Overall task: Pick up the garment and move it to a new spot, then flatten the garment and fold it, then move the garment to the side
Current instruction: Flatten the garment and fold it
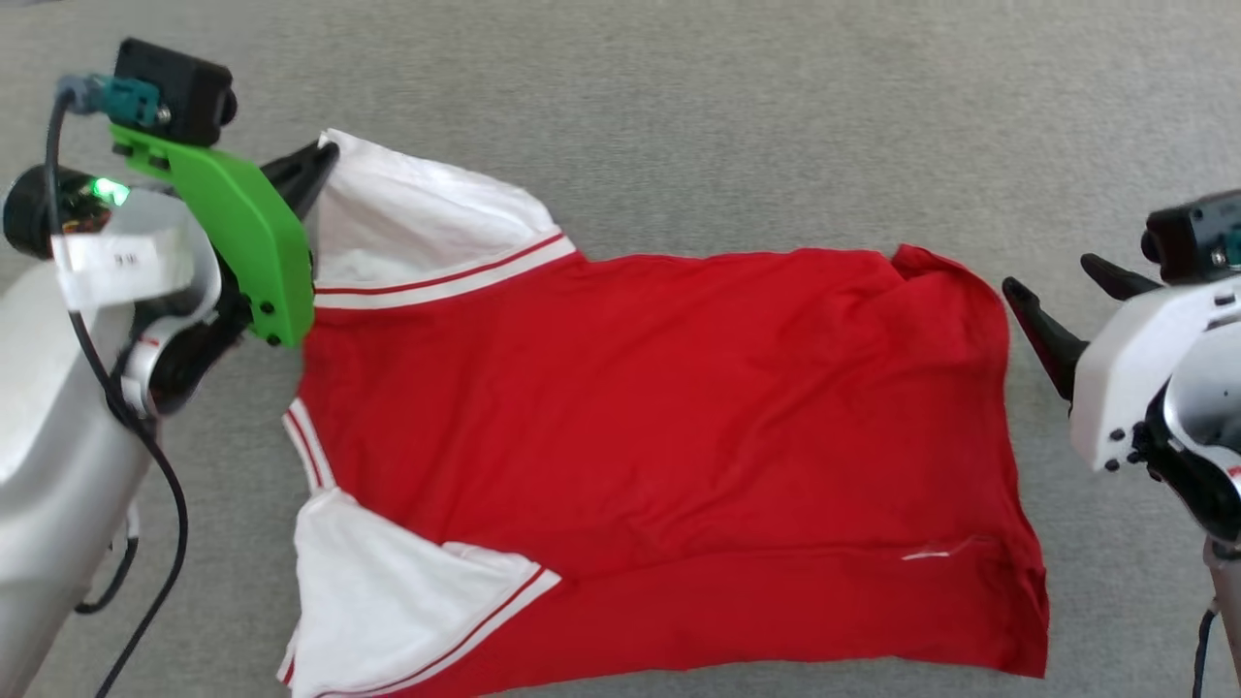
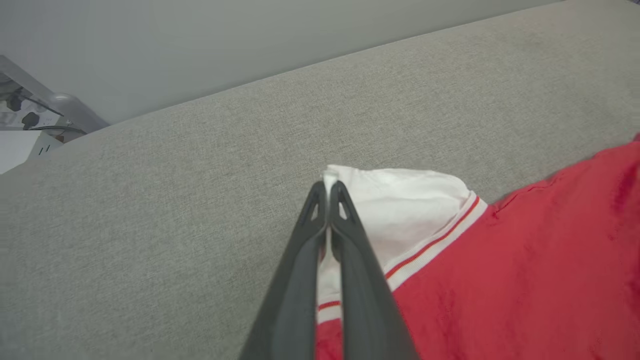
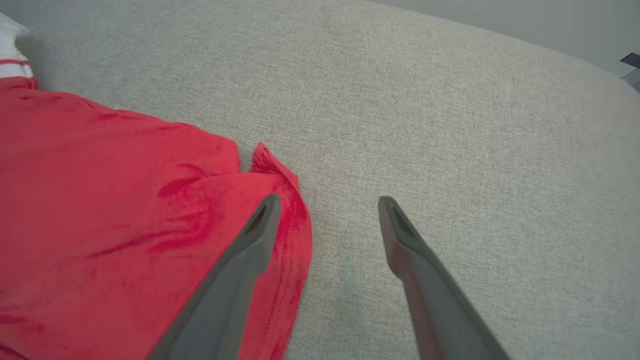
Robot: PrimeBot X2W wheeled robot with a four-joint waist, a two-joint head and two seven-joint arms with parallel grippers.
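The garment (image 1: 659, 436), a red T-shirt with white short sleeves and striped trim, lies spread on the grey fabric surface with its plain side up. My left gripper (image 1: 325, 155) is shut on the tip of the upper white sleeve (image 2: 400, 205), and in the left wrist view its two dark fingers (image 2: 345, 240) pinch white cloth between them (image 2: 328, 186). My right gripper (image 1: 1052, 276) stands open just past the shirt's far right corner. One of its fingers (image 3: 250, 240) hangs over the red hem (image 3: 295, 220), the other over bare grey fabric.
Grey fabric surface (image 1: 776, 126) stretches around the shirt on all sides. Its far edge meets a pale wall (image 2: 200, 45) in the left wrist view, with some equipment (image 2: 35, 120) at the upper left.
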